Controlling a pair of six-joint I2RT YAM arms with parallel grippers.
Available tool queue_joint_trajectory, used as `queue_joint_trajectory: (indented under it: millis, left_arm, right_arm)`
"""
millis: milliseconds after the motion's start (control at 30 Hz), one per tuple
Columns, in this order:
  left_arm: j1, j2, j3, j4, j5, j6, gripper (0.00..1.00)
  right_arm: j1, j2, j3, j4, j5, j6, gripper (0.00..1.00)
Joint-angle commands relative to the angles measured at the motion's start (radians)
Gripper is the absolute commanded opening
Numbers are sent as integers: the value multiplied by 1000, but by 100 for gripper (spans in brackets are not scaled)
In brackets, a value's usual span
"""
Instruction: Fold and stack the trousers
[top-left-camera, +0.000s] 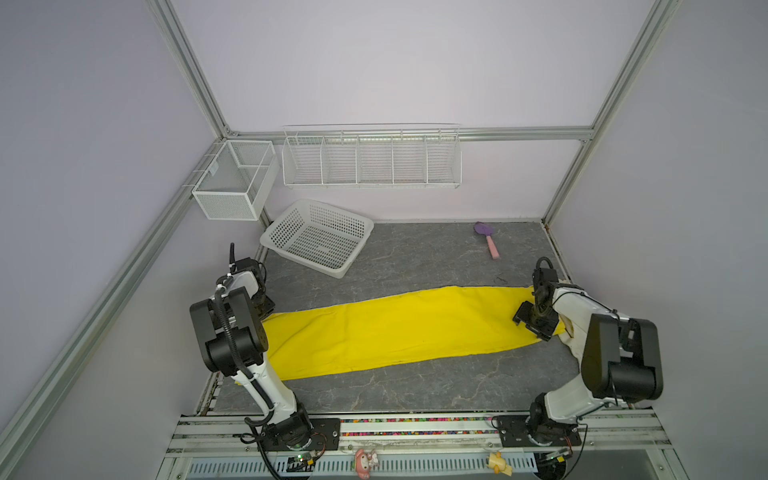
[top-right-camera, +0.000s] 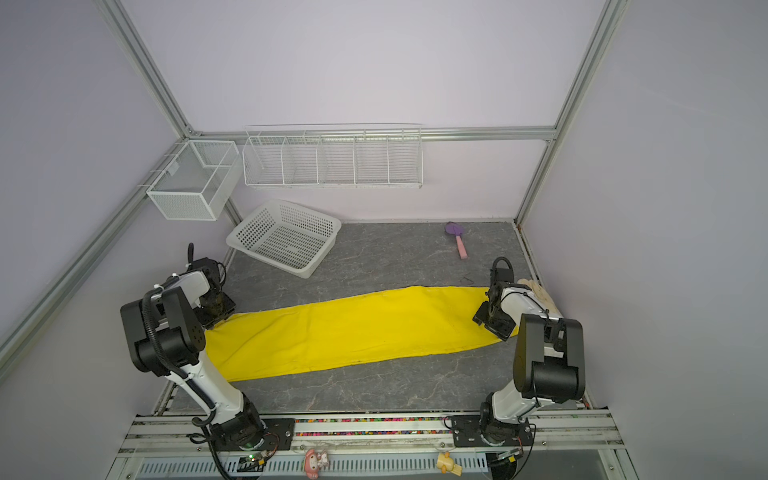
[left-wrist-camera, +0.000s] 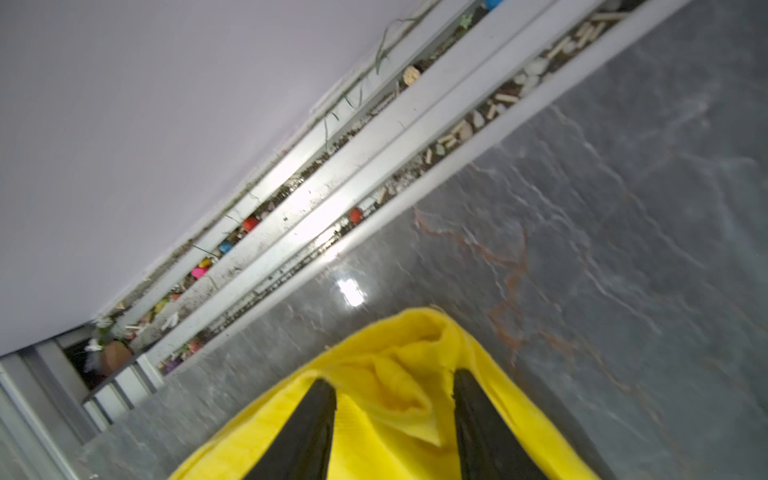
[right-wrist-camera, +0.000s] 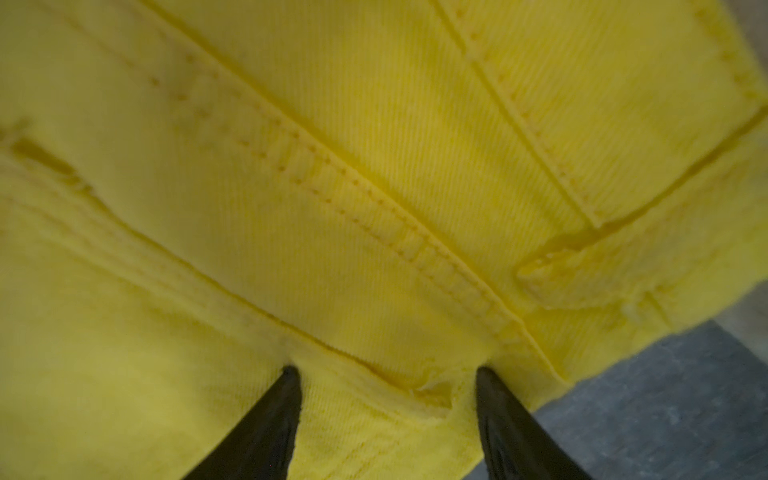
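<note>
- Box (top-left-camera: 232, 183) of white mesh hangs on the left wall, seen only in the top views.
- The left gripper (top-left-camera: 262, 306) sits at the left end of the trousers (top-left-camera: 395, 328), near the table's (top-left-camera: 415, 386) left edge. In both top views my own arm hides its fingers.
- Only the left wrist view shows those fingers (left-wrist-camera: 478, 424). They are about half apart, astride a humped fold of yellow cloth. I cannot tell whether they pinch it or merely straddle it.
- That view alone picks up the side rail (left-wrist-camera: 332, 199), its slots littered with coloured beads and pale bits.
- The trousers lie flat as one long yellow band across the middle of the table, left end nearer me, right end farther back. Both top views give the full length; the wrist views give only the ends.
- The white basket (top-left-camera: 368, 222) is tipped up at the back left, apart from the cloth.
- The scoop (top-left-camera: 487, 239), purple with a pink handle, lies back right, well apart from the trousers.
- The right gripper (top-left-camera: 532, 323) rests on the trousers' right end. The right wrist view shows its fingers (right-wrist-camera: 262, 428) wide apart, tips pressed on flat cloth, nothing clamped. It also shows stitched seams and a fuzzy edge that the top views blur out.
- A cream cloth (top-right-camera: 536, 291) lies just behind the right arm. A top view shows its fingers; the wrist views miss it.
</note>
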Motion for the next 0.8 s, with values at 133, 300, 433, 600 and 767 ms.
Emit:
queue_joint_trajectory:
  millis: [133, 300, 433, 600, 767]
  left_arm:
    - [19, 28, 93, -35, -79, 54, 58]
    - [17, -42, 147, -130, -60, 126, 70]
    - [18, -149, 80, -157, 88, 254, 71]
    - [20, -273, -69, -113, 220, 484, 70]
    - [47, -238, -62, -129, 268, 572, 70]
  right_arm:
    - [3, 23, -52, -50, -16, -4, 69]
    - [3, 9, -30, -39, -48, -21, 70]
    - [9, 9, -15, -32, -81, -23, 70]
    - [23, 10, -2, -21, -100, -21, 71]
    - [30, 9, -2, -22, -105, -21, 71]
